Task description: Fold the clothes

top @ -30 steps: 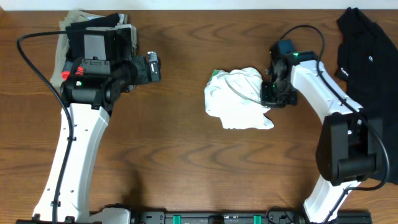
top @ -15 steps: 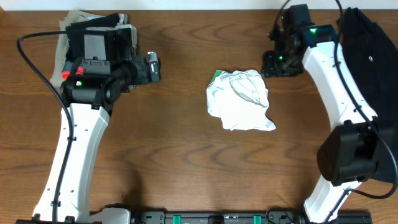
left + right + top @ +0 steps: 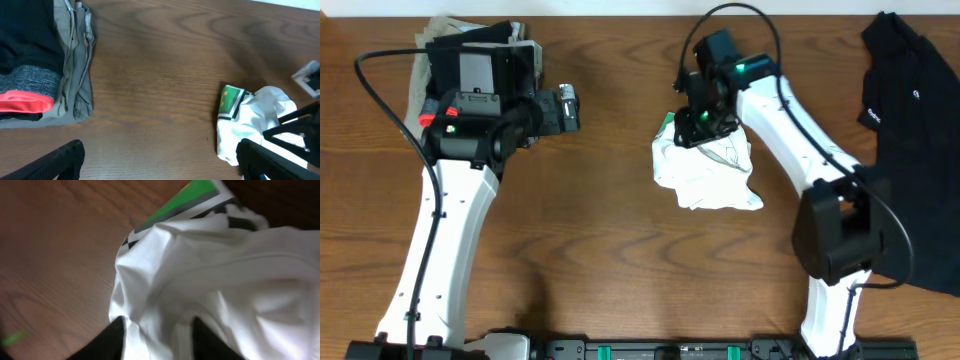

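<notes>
Overhead, the right arm rises from its base at the near right of the wooden table (image 3: 600, 230), bends at the elbow and stretches away and to the left, ending with the right gripper (image 3: 696, 132) pointed down at the far left part of the white T-shirt (image 3: 710, 165). That shirt lies crumpled in a heap near the middle of the table, its green-and-black print (image 3: 667, 122) showing at the far left corner, just beside the gripper. From the right wrist camera the two dark fingertips (image 3: 116, 339) stand parted, held above a raised ridge of the white cloth; the jaws are open and have not pinched the cloth. The left arm runs from the near left edge straight up the table, its wrist turned so that the left gripper (image 3: 566, 108) points to the right, well apart from the T-shirt. Its fingers (image 3: 60, 161) are spread wide and hold nothing. Behind that wrist sits a pile of clothes (image 3: 445, 35) at the far left corner. A black shirt (image 3: 910, 140) with a small white logo (image 3: 915, 96) lies at the right edge.
</notes>
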